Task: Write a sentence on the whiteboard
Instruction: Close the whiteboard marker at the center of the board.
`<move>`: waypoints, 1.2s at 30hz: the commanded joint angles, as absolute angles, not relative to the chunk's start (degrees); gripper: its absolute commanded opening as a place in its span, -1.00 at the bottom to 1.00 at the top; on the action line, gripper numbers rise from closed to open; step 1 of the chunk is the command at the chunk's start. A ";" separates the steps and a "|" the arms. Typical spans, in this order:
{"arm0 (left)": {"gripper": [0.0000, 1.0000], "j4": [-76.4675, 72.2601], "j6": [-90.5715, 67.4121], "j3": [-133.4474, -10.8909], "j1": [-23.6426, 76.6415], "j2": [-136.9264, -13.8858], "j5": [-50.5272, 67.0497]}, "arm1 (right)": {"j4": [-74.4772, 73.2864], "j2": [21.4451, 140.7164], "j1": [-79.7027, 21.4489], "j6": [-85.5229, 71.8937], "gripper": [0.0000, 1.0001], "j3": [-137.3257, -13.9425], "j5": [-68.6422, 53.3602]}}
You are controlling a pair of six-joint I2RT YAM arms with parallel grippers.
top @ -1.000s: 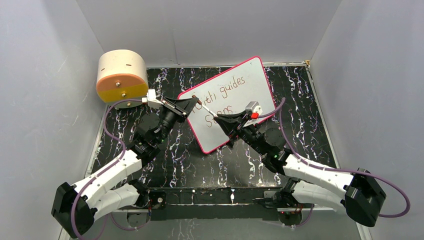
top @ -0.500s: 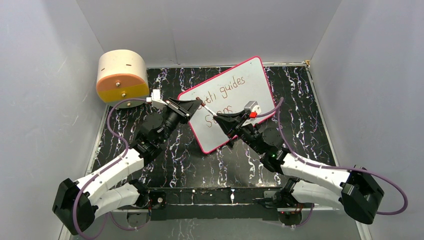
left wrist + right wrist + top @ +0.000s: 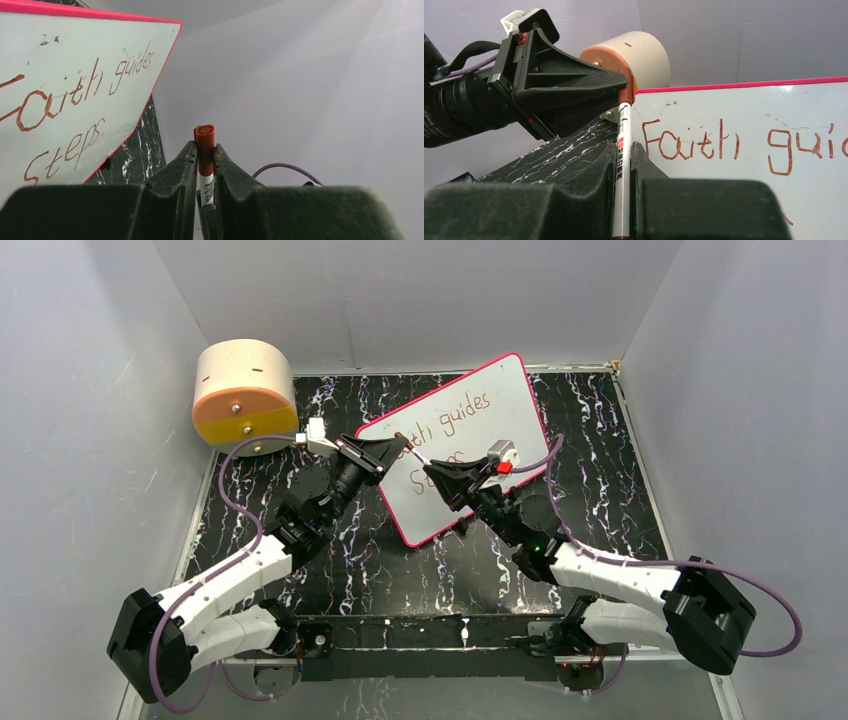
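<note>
- Nearest you, both arm bases sit at the near edge of the black, white-veined counter. The white arms reach forward and inward, so the two hands meet over its middle.
- Your right hand is pressed onto the white barrel of the marker and pinches it, with the barrel running up out of the fingertips.
- Your left hand pinches the marker's brownish-red cap (its end pokes just past the fingertips). In the right wrist view the cap sits directly on top of the barrel, so the two hands hold one marker from opposite ends.
- From above, the marker spans the short gap between the hands, over the left part of the whiteboard.
- The whiteboard stands propped at a slant on the counter beyond the hands, turned on a diagonal. One rounded corner points toward you between the arms, and the opposite corner reaches toward the far edge of the counter. A thin pink-red frame runs around it.
- The sentence is on the board in brownish-red strokes: "Faith guides" on the upper line and "steps" beneath it. From above the hands hide part of both lines, while the left wrist view shows all three words.
- Farther back on the left, a round tan drum with an orange face stands at the far left corner of the counter, apart from the board.
</note>
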State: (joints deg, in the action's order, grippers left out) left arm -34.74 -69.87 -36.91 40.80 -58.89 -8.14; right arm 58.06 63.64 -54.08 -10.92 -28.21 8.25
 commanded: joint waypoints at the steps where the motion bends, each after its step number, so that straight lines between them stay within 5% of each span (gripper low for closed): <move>1: -1.00 -35.62 -66.88 -38.12 43.41 -59.02 -4.23 | 67.73 65.15 -54.23 -11.66 -1.00 -29.87 9.15; 5: -1.00 -31.38 -63.90 -38.27 43.42 -56.77 -5.76 | 67.46 64.27 -54.24 -12.15 -1.00 -28.78 9.56; 12: -0.37 -20.28 -57.63 -40.91 43.40 -51.45 -15.65 | 64.02 62.23 -54.22 -12.39 -1.00 -27.40 9.41; 23: 0.08 -17.65 -56.52 -44.67 43.33 -52.67 -15.90 | 61.88 61.64 -54.22 -11.69 -1.00 -26.98 7.53; 30: 0.12 -18.67 -56.93 -46.52 43.34 -55.25 -15.47 | 61.87 61.28 -54.22 -12.17 -1.00 -26.92 5.41; 36: -0.08 -20.68 -57.46 -47.24 43.35 -56.45 -14.91 | 61.41 61.07 -54.18 -12.81 -1.00 -26.64 4.64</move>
